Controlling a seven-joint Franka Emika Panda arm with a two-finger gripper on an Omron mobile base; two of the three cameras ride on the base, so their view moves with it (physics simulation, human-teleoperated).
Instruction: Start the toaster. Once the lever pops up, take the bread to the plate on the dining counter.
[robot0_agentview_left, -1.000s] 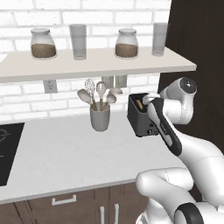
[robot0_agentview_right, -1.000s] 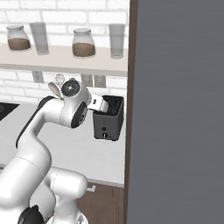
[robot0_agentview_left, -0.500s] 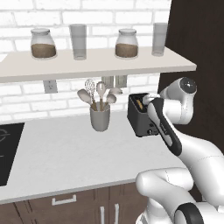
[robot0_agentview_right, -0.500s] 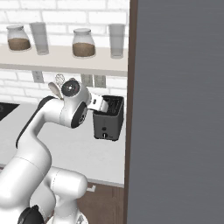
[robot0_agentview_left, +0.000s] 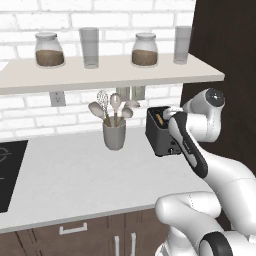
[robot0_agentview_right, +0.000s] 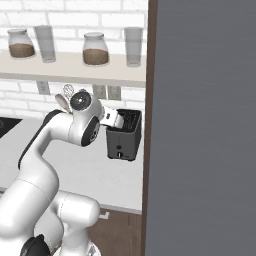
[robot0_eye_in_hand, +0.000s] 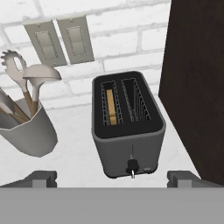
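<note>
Showing the toaster (robot0_eye_in_hand: 127, 127) upright on the white counter (robot0_agentview_left: 75, 175), beside a dark cabinet wall (robot0_eye_in_hand: 197, 78) and near the grey utensil cup (robot0_eye_in_hand: 26, 131). The bread (robot0_eye_in_hand: 111, 107) sat sunk in the left slot as seen from the hand. The tool (robot0_eye_in_hand: 112, 178) hovered above the toaster's front face, its fingertips (robot0_eye_in_hand: 41, 178) spread wide apart and empty.

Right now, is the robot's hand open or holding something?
Gripper: open, holding nothing, hovering in front of the toaster.
</note>
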